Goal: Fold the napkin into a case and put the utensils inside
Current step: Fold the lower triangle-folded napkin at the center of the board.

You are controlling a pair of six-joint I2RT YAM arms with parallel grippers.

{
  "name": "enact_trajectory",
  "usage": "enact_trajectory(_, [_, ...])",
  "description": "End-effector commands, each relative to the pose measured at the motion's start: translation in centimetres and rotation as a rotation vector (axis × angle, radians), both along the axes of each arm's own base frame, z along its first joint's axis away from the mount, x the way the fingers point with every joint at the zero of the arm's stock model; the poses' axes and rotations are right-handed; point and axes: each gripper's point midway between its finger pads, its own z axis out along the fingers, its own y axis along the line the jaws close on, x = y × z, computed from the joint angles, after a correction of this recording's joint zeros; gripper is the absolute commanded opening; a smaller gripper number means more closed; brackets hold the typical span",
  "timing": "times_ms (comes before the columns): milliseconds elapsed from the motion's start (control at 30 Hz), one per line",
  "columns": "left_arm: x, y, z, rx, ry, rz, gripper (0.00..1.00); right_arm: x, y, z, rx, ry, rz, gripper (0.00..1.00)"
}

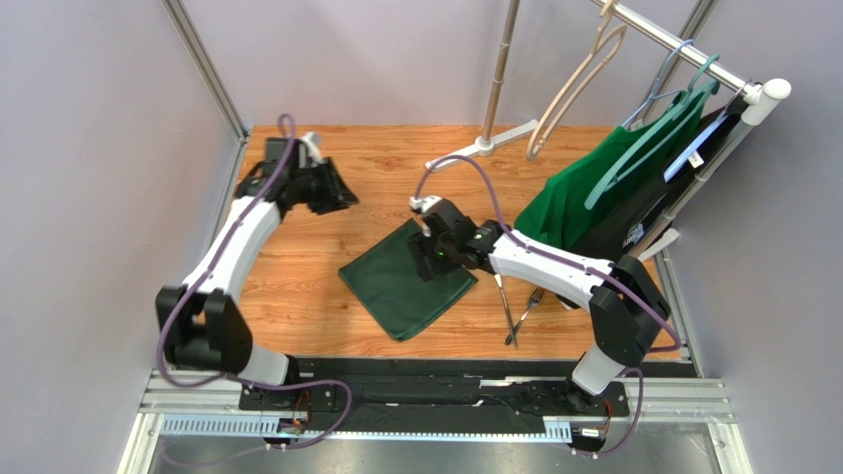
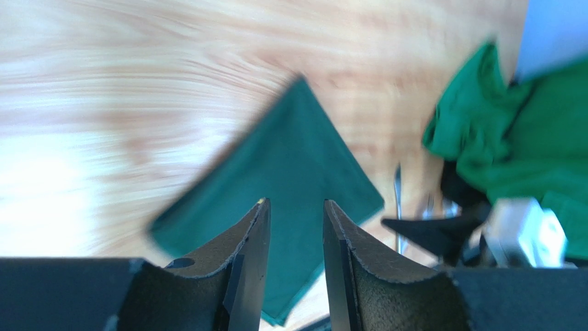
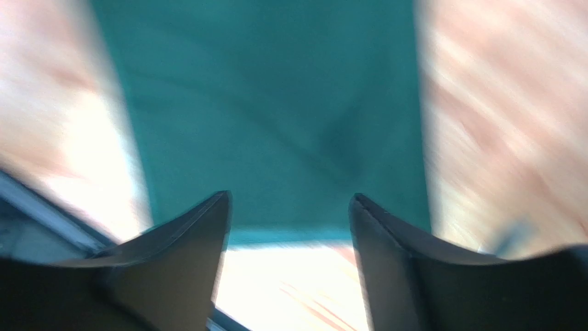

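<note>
The dark green napkin (image 1: 401,286) lies flat on the wooden table, turned like a diamond. My right gripper (image 1: 427,262) hovers over its far right part, open, with nothing between the fingers. In the right wrist view the napkin (image 3: 276,117) fills the space beyond the right gripper (image 3: 288,200). My left gripper (image 1: 344,197) is off to the far left of the cloth, apart from it and open. In the left wrist view, the left gripper (image 2: 295,203) is empty and the napkin (image 2: 297,165) lies further out. The two silver utensils (image 1: 515,306) lie right of the napkin, and the utensils (image 2: 398,200) show blurred.
A brighter green garment (image 1: 579,193) on a teal hanger hangs from a rack (image 1: 683,49) at the back right, over a dark item. The rack's white foot (image 1: 485,146) rests on the far table. Grey walls close in both sides.
</note>
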Motion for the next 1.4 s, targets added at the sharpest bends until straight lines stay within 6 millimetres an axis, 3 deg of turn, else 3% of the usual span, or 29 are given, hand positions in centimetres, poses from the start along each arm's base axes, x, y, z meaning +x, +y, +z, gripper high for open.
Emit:
enact_trajectory(0, [-4.3, 6.6, -5.0, 0.010, 0.188, 0.154, 0.42, -1.4, 7.4, 0.6, -0.034, -0.060, 0.208, 0.75])
enact_trajectory(67, [-5.5, 7.5, -6.0, -0.027, 0.227, 0.183, 0.42, -1.8, 10.3, 1.7, -0.021, -0.074, 0.276, 0.78])
enact_trajectory(133, [-6.1, 8.4, -6.4, -0.032, 0.234, 0.230, 0.42, -2.5, 12.1, 0.3, -0.057, -0.057, 0.324, 0.75])
enact_trajectory(267, [-7.2, 10.1, -5.7, -0.055, 0.152, 0.317, 0.42, -4.0, 13.3, -2.2, -0.074, -0.011, 0.374, 0.74])
enact_trajectory(433, [-7.5, 9.3, -5.8, -0.093, 0.146, 0.286, 0.42, -4.3, 14.2, -3.9, -0.092, 0.003, 0.388, 0.75])
enact_trajectory(767, [-8.3, 8.6, -8.7, -0.137, 0.234, 0.282, 0.45, -6.3, 14.5, -8.0, -0.151, 0.064, 0.396, 0.69])
enact_trajectory(867, [-8.3, 8.6, -9.5, -0.139, 0.270, 0.285, 0.48, -6.6, 14.1, -10.0, -0.195, 0.084, 0.370, 0.65])
enact_trajectory(1033, [-8.4, 8.2, -10.9, -0.157, 0.328, 0.262, 0.48, -6.6, 12.9, -11.3, -0.233, 0.081, 0.301, 0.46])
enact_trajectory(1367, [-9.0, 7.3, -11.0, -0.174, 0.348, 0.245, 0.48, -7.0, 15.0, -8.4, -0.071, 0.142, 0.273, 0.09])
